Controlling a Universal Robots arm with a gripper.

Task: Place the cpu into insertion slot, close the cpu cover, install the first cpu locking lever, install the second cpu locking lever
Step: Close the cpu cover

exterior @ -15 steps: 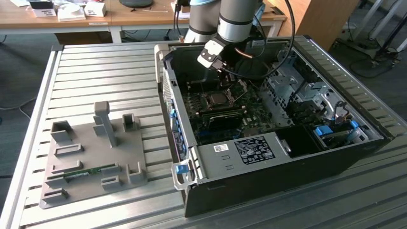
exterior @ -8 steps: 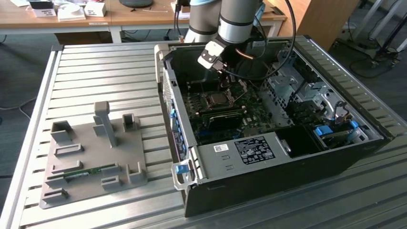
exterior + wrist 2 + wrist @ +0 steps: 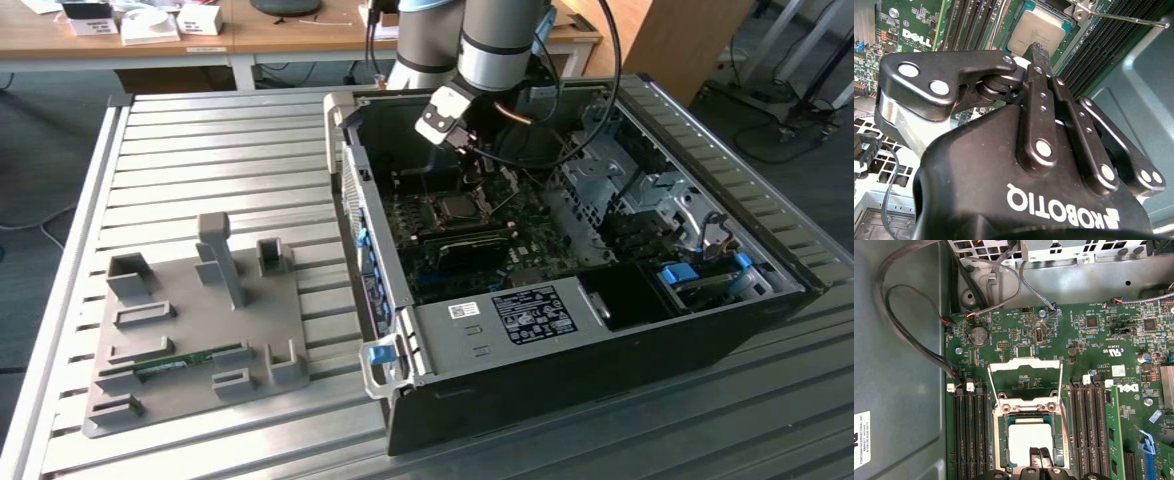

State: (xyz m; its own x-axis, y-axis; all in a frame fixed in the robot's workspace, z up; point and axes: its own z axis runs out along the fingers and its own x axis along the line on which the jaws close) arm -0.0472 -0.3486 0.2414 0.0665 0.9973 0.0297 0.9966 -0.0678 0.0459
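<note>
The greyish cpu lies flat inside the insertion slot, a square socket on the green motherboard. My gripper is shut, its two fingertips pressed together and resting at the cpu's near edge. In the second wrist view the fingers reach down onto the cpu. The cpu cover stands swung up and open behind the socket, board showing through its window. A thin locking lever sticks out free beside the socket. In the exterior view the gripper hangs just above the socket.
The black computer case lies open on a slatted metal table. Memory slots flank the socket on both sides. Black cables loop along the case wall. A grey fixture plate holds a green memory stick.
</note>
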